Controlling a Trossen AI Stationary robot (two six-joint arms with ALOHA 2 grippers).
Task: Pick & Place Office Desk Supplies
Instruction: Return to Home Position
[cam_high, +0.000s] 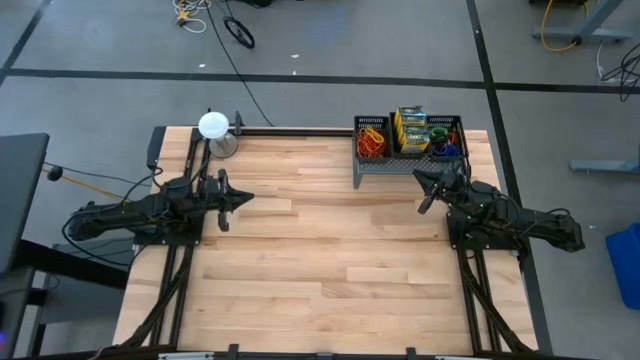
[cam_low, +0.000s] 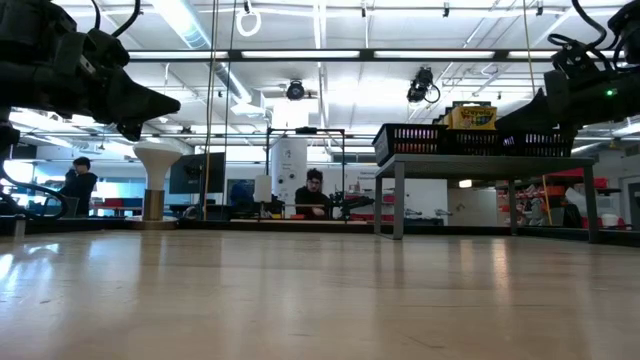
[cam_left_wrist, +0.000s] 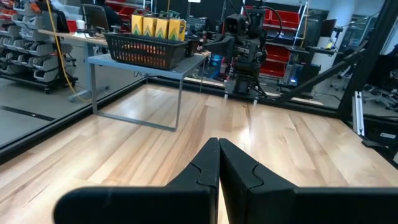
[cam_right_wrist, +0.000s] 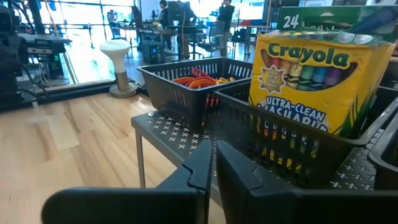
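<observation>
Crayon boxes (cam_high: 410, 130) are being held in rack (cam_high: 357, 145) middle bin, tabletop (cam_high: 320, 250) 1 o'clock. Left pincer (cam_left_wrist: 219, 142) at 9 and right pincer (cam_right_wrist: 213, 146) at 3 are being held clenched, empty.

A pale wood-plank surface (cam_high: 330, 260) stands on a grey floor (cam_high: 330, 45) crossed by dark tape lines (cam_high: 300, 78). Loose cables (cam_high: 238, 32) trail on the floor beyond its far edge, and a blue bin (cam_high: 625, 262) sits off to the right. In the low view, long strip lights (cam_low: 300, 55) run across a bright white ceiling; behind the surface one person (cam_low: 314, 192) sits at a desk and another (cam_low: 78, 182) is at the far left. The left wrist view shows red shelving (cam_left_wrist: 283, 28) and grey racks (cam_left_wrist: 22, 43) along the back of the room.
</observation>
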